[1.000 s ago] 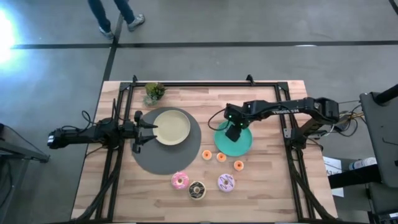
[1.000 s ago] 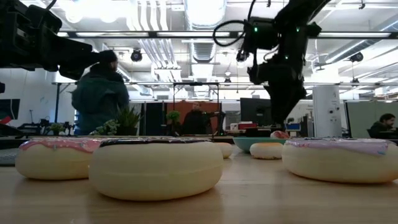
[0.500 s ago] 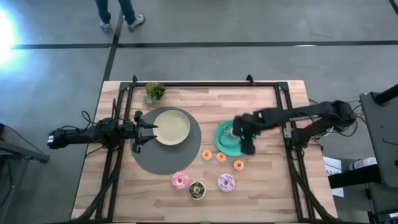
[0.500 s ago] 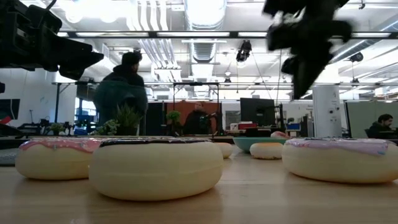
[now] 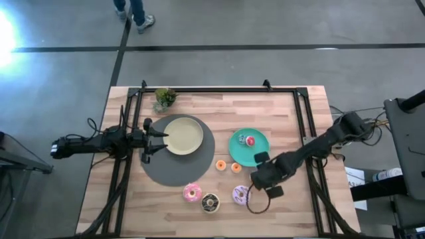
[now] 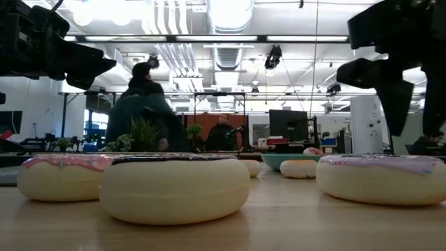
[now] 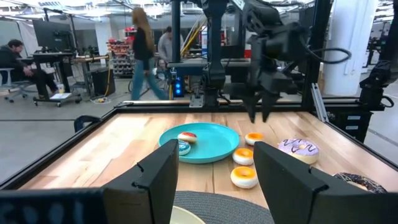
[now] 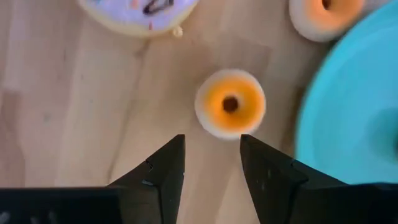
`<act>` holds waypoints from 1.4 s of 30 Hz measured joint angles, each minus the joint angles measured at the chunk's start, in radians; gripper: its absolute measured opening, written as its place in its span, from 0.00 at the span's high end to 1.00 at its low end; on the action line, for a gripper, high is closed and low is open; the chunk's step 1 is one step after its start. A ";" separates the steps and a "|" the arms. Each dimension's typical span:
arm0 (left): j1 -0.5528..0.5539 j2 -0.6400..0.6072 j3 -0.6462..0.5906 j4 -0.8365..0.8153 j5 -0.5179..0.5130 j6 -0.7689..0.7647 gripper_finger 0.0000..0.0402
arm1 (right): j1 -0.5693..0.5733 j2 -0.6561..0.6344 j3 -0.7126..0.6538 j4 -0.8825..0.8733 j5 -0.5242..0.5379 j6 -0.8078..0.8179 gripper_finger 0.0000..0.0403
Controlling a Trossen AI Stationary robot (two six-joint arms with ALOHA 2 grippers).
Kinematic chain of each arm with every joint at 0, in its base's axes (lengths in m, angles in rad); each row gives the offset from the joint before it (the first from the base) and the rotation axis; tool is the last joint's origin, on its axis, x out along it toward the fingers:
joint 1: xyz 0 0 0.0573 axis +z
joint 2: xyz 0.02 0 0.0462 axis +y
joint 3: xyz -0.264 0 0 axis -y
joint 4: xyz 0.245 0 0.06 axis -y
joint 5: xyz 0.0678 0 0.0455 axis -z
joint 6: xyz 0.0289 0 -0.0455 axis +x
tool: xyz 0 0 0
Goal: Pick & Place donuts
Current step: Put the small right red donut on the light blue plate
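At the left of the tabletop (image 5: 285, 206) the left pincer (image 5: 159, 137) waits with its fingers spread, tips at the edge of the beige plate (image 5: 184, 135), which lies on a round grey mat (image 5: 166, 171). A small potted plant (image 5: 163, 98) stands near the far edge, beyond the plate.

Along the near side three larger donuts lie in a row: the pink donut (image 5: 192, 193), then the chocolate donut (image 5: 210, 202) just beside it, then the lilac sprinkled donut (image 5: 240, 194). Farther in, two mini orange donuts (image 5: 220, 165) (image 5: 236, 167) sit side by side just next to the near rim of the teal plate (image 5: 260, 147). A red mini donut (image 5: 250, 141) lies on that plate.

The right pincer (image 5: 256, 178) hangs over the tabletop just beyond the lilac donut and to the right of the two orange ones. Its fingers (image 8: 163, 171) are spread and empty. In its wrist view a third mini orange donut (image 8: 230, 103) lies flat on the wood right ahead of the fingertips, apart from them, between the lilac donut and the teal plate.

In the room behind, a person (image 6: 143, 104) walks past.
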 joint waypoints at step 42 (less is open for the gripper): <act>0.000 0.000 0.000 -0.001 0.000 0.000 0.54 | 0.043 0.130 -0.053 0.193 0.077 0.382 0.87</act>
